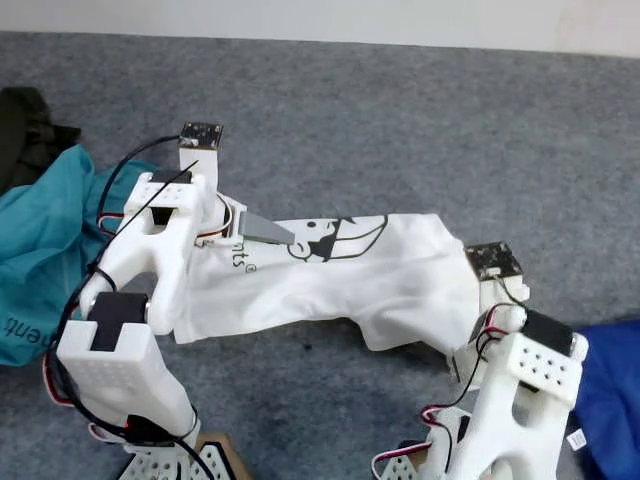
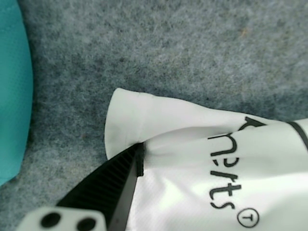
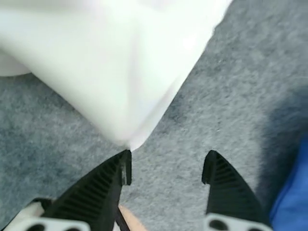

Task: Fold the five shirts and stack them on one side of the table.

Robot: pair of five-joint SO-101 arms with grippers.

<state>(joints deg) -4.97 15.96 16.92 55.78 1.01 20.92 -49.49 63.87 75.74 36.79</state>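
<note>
Left tool [image 2: 139, 156] sits open at white shirt [image 2: 202, 144]; right tool [image 3: 168, 161] gapes beside its corner.

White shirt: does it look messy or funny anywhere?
Yes. The white shirt lies twisted and rumpled across the table, not flat or folded. The teal shirt sits crumpled at one edge, and a blue shirt lies at the opposite edge. Neither is stacked.

White plastic arms [image 1: 165, 240], black servo blocks [image 1: 118, 308], black-red cables [image 1: 437, 411], perforated bracket [image 1: 540, 368], ribbed black claw fingers [image 3: 103, 187].
</note>
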